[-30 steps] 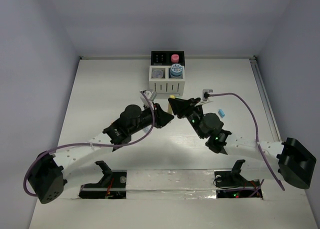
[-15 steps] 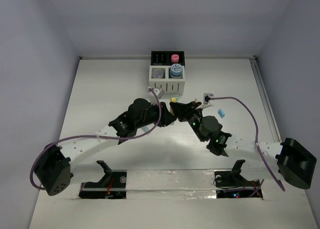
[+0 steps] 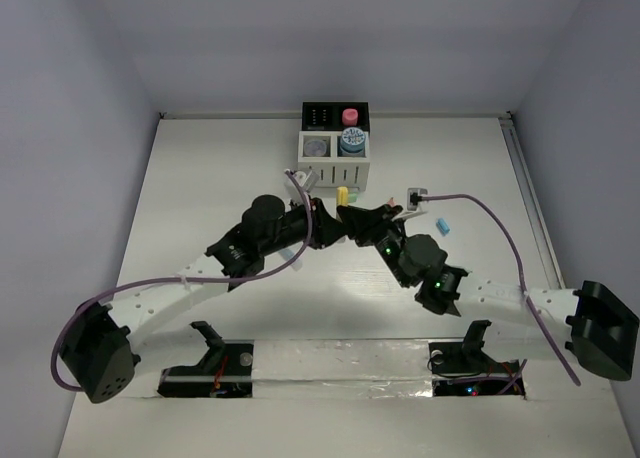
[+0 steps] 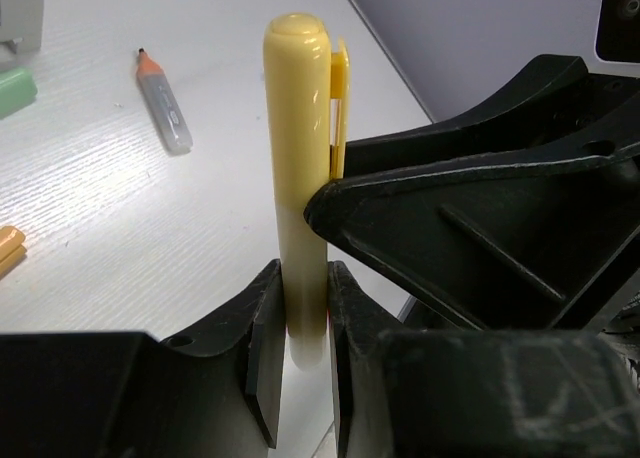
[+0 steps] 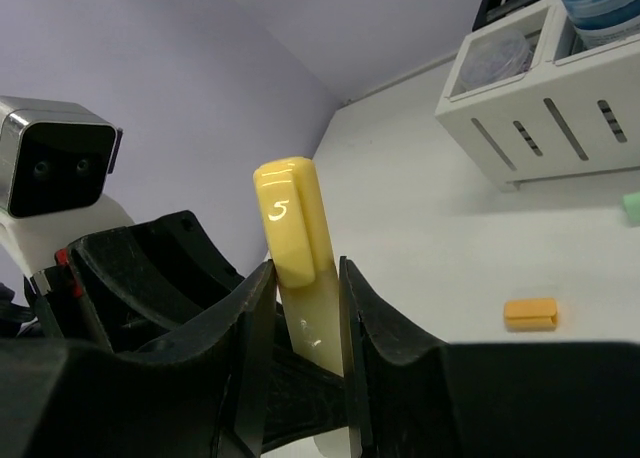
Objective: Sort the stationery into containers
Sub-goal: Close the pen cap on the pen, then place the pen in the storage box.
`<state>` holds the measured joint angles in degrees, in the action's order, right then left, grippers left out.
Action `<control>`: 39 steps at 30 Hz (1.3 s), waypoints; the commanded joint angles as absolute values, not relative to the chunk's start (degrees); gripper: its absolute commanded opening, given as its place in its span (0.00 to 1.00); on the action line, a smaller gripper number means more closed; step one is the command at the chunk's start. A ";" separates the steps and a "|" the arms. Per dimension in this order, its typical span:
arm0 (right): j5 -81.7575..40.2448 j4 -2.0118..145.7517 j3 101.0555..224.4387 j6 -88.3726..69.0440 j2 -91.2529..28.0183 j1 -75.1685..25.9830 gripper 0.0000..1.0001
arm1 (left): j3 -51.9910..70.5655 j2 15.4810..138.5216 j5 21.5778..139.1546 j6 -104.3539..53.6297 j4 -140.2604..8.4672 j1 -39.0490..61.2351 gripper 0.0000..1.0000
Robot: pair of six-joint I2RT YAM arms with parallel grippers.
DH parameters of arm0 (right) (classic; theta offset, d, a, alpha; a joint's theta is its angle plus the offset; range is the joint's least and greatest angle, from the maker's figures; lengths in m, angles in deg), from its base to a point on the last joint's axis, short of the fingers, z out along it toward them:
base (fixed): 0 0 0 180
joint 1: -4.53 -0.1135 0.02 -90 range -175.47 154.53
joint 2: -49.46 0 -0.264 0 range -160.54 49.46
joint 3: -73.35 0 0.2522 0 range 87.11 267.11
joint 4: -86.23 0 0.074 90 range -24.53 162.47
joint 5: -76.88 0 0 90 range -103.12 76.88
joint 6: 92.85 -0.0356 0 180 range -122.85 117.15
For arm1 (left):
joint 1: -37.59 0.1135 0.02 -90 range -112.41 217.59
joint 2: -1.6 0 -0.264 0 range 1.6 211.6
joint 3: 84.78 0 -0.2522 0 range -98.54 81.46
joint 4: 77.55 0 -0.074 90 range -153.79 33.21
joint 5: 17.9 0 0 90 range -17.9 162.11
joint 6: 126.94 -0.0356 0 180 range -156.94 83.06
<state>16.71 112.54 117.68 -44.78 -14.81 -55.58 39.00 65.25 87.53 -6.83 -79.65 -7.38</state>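
My left gripper (image 4: 300, 313) and right gripper (image 5: 305, 303) meet mid-table, both clamped tight on one yellow pen (image 4: 298, 128), held between them near the organiser's (image 3: 333, 170) front.

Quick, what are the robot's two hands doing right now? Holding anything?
Left gripper: closed, holding the yellow plastic capped marker.
Right gripper: closed, holding the same marker.
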 commanded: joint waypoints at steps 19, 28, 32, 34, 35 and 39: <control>9.74 81.88 122.79 -37.49 -2.04 -59.81 0.63 | 47.79 56.09 77.37 -4.34 -107.65 -2.84 0.00; -26.69 82.65 130.09 -24.03 -1.77 -34.29 0.88 | 53.85 52.05 89.49 -6.27 -109.13 -2.32 0.00; -52.78 90.64 131.23 -27.10 -6.51 -26.68 0.91 | 57.54 51.52 97.22 -3.03 -114.67 -2.31 0.00; -56.78 91.62 133.85 -25.88 -9.40 -26.67 0.93 | 58.95 51.87 101.43 -1.79 -117.39 -2.31 0.00; -60.36 92.32 134.31 -25.88 -10.12 -26.67 0.93 | 59.30 51.96 102.59 -0.74 -118.10 -2.31 0.00; -64.87 98.29 135.71 -27.45 -11.88 -26.67 0.95 | 60.01 52.04 104.01 0.50 -118.29 -2.31 0.00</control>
